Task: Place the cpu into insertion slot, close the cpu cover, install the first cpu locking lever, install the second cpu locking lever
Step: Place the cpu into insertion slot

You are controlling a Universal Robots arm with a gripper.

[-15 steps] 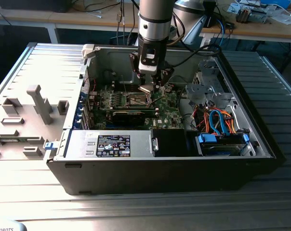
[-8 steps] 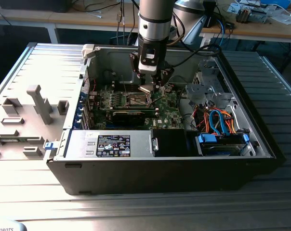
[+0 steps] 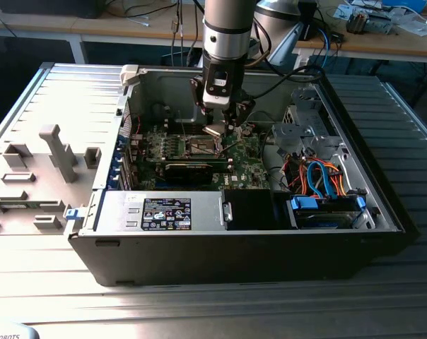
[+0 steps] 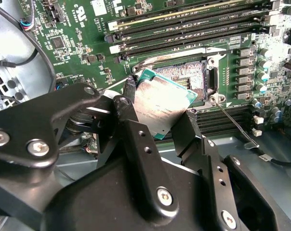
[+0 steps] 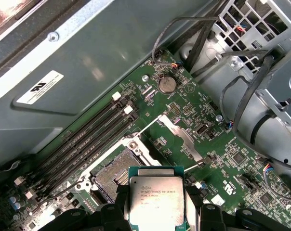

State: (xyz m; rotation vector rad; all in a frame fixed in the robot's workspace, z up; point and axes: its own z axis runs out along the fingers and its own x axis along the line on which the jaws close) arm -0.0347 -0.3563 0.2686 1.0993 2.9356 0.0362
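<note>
While the gripper [image 4: 157, 110] pinches the cpu [image 5: 156, 198] by two edges, it hangs tilted over the open slot [image 5: 114, 175], so I'd say we're on step one; seating needs it levelled and squared up, with the cover [image 5: 184, 139] standing open behind

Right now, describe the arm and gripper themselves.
The arm is a round silver-grey tube ringed by dark bands. The gripper is matt black, with angular linkage plates joined by silver screws. It ends in two flat black fingers drilled with small holes.
</note>
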